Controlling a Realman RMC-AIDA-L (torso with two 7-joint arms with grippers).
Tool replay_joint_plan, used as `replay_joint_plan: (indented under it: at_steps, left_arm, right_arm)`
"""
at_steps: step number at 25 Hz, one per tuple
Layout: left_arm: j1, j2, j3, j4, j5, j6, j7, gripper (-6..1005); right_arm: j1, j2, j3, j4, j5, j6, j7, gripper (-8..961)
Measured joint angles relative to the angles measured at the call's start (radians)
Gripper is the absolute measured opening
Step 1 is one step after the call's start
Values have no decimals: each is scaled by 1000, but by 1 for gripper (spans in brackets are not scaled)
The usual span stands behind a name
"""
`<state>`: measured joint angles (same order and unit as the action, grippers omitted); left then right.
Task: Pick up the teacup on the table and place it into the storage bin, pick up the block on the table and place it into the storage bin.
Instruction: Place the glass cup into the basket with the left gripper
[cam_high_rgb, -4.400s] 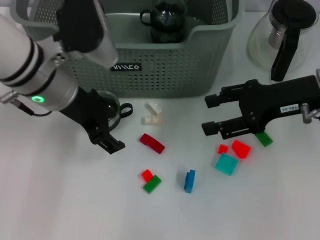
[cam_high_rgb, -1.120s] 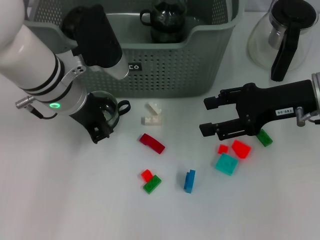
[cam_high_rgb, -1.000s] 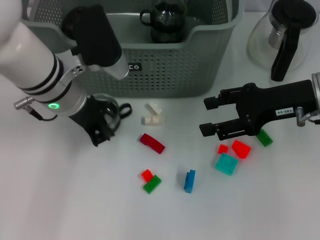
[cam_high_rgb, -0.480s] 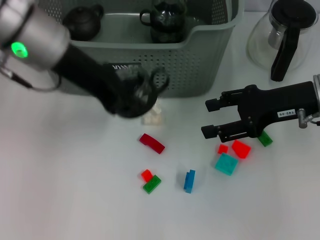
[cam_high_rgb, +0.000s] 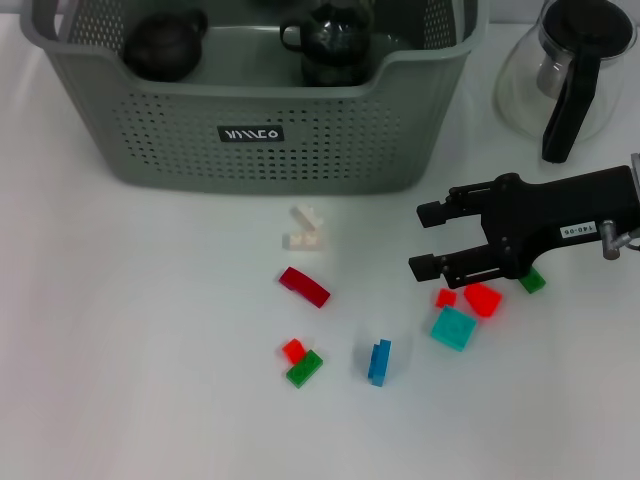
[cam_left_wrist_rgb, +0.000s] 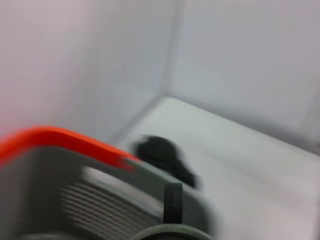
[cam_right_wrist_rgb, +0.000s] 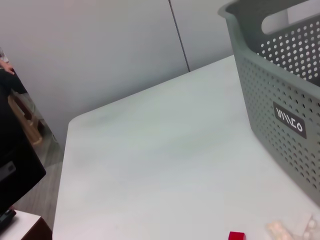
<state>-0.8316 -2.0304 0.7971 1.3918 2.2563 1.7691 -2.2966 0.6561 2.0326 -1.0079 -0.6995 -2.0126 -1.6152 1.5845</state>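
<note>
The storage bin (cam_high_rgb: 250, 130) stands at the back and holds two dark teapots (cam_high_rgb: 160, 45). The teacup is gone from the table. In the blurred left wrist view its rounded rim (cam_left_wrist_rgb: 170, 233) and black handle (cam_left_wrist_rgb: 173, 202) show close to the camera, so my left gripper, out of the head view, holds it. My right gripper (cam_high_rgb: 430, 240) is open and empty, low over the table just behind a small red block (cam_high_rgb: 445, 297). Other blocks lie around: white (cam_high_rgb: 305, 230), dark red (cam_high_rgb: 303, 286), blue (cam_high_rgb: 378, 361), teal (cam_high_rgb: 453, 327).
A glass coffee pot (cam_high_rgb: 570, 70) with a black handle stands at the back right. A red-and-green block pair (cam_high_rgb: 300, 362), a red block (cam_high_rgb: 482, 298) and a green block (cam_high_rgb: 531, 281) also lie on the table. The right wrist view shows the bin wall (cam_right_wrist_rgb: 280, 75) and the table's far edge.
My left arm lifted the teacup from in front of the bin, swung it right and up, and has left the head view. My right gripper shifted slightly right and toward me.
</note>
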Motion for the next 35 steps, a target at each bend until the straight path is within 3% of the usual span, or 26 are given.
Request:
replay_joint_plan:
  at_steps: [8,15,26,32,35]
  left_arm:
    - [-99,12,125,-262,177,-408,-1,50]
    - [-196,5,150,-501,294,-602,18,51]
    - [-201,-2,181,-611,306,-687,25,54]
    - [-192,-17,210,-639,309,-705,20,55]
    - [-190,-24,210,-640,311,-705,20,138]
  right_arm:
    - [5,4,0,0,0,1,-14,795]
    - [17,12,-3,0,-23,1,-5,794]
    - [16,9,-3,0,-25,7,-3,792]
    - [10,6,-3,0,-25,7,-6,787]
    - [10,6,-3,0,-26,3,-7,782]
